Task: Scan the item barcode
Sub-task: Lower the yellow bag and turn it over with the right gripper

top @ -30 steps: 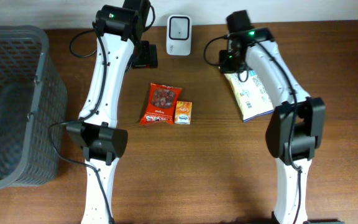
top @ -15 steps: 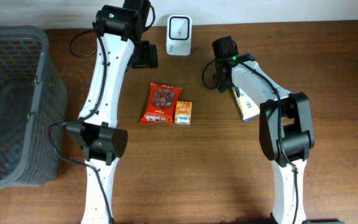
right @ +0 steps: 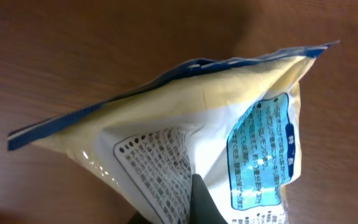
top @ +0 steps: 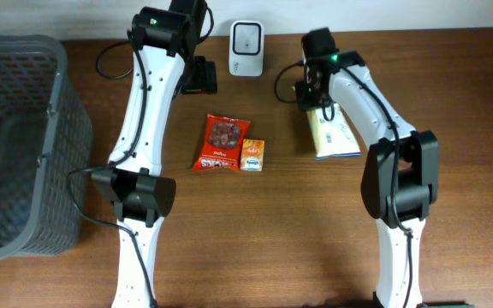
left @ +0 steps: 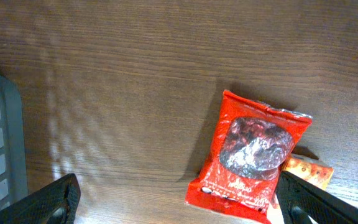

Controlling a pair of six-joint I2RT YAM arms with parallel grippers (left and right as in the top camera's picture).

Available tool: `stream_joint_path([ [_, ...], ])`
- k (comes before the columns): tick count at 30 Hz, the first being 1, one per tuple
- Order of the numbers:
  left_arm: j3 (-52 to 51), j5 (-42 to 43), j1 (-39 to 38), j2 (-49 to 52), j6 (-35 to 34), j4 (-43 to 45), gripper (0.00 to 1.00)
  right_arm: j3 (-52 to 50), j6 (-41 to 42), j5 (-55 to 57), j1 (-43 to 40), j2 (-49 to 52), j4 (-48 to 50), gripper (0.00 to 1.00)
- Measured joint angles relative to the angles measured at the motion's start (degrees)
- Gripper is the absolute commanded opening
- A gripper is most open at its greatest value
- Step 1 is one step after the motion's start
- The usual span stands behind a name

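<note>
One pale yellow snack pouch (top: 332, 135) is shown right of centre in the upper half of the overhead frame, over the wooden surface (top: 298, 222); its upper end is pinched in the clenched right claw (top: 313, 92), right of the white scanner (top: 246, 38); it is judged light, soft and slippery, best held by a sealed seam; the left claw (left: 179, 208) is spread wide, empty.

Nothing legible: blue panel (right: 263, 149) on yellow bag (right: 185, 118) holds tiny blurred print; white lettering on red packet (left: 250, 155) too small.
</note>
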Motion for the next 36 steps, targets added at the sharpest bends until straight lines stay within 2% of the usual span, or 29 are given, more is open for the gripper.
stream_joint_path([
  [1,0.00,0.00,0.00,0.00,0.02,0.04,0.99,4.24,1.09,-10.36,-0.59,0.00,-1.66,0.04],
  [5,0.00,0.00,-0.04,0.00,0.02,0.04,0.99,4.63,5.75,-37.31,-5.77,0.09,2.14,0.04],
  [7,0.00,0.00,-0.15,0.00,0.00,0.07,0.99,1.77,8.96,-47.43,-10.19,0.07,5.55,0.04],
  [10,0.00,0.00,-0.26,0.00,0.00,0.09,0.99,-9.99,15.37,-56.06,-15.98,0.42,14.29,0.07],
  [13,0.00,0.02,-0.26,0.00,0.00,0.09,0.99,-17.66,20.96,-61.81,-21.51,0.55,18.49,0.44],
  [16,0.00,0.02,-0.26,0.00,0.02,-0.02,0.99,-18.58,20.41,-59.67,-27.65,0.55,12.96,0.54],
  [17,0.00,0.02,-0.26,0.00,0.02,0.02,0.99,-17.59,19.06,-56.72,-31.06,0.55,7.04,0.54],
  [18,0.00,0.00,-0.26,0.00,0.02,0.07,0.99,-14.05,17.03,-49.27,-34.18,0.57,-2.54,0.53],
  [19,0.00,0.00,-0.28,0.00,0.02,0.04,0.99,-12.94,16.41,-45.94,-34.75,0.20,-5.31,0.53],
  [20,0.00,0.00,-0.31,0.00,0.02,0.11,0.99,-9.55,15.30,-39.08,-34.82,-0.68,-9.79,0.48],
  [21,0.00,0.00,-0.31,0.00,0.02,0.02,0.99,-5.60,13.55,-31.69,-33.86,-2.03,-15.50,0.38],
  [22,0.00,0.02,-0.31,0.00,0.00,0.07,0.99,-3.06,12.35,-28.41,-32.89,-3.17,-17.86,0.27],
  [23,0.00,0.00,-0.31,0.00,0.02,0.02,0.99,-0.52,10.91,-25.49,-31.01,-5.01,-19.76,0.22],
  [25,0.00,0.00,-0.31,0.00,0.00,0.04,0.99,1.31,7.39,-22.64,-24.52,-7.21,-20.35,0.09],
  [27,0.00,0.00,-0.31,0.00,0.00,0.04,0.99,0.61,5.88,-17.68,-18.23,-7.17,-19.67,0.05],
  [29,0.00,0.00,-0.31,0.00,0.00,0.07,0.99,-0.83,7.58,-8.35,-12.37,-7.06,-19.04,0.05],
  [31,0.00,0.00,-0.31,0.00,0.00,0.00,0.99,-3.93,9.11,-3.96,-10.69,-6.67,-16.44,0.05],
  [34,0.00,0.00,-0.31,0.00,0.02,0.04,0.99,-14.25,11.15,-1.29,-10.64,-5.01,-6.51,0.11],
  [36,0.00,0.00,-0.31,0.00,0.02,0.09,0.99,-16.11,11.56,-1.07,-10.64,-5.07,-5.14,0.14],
])
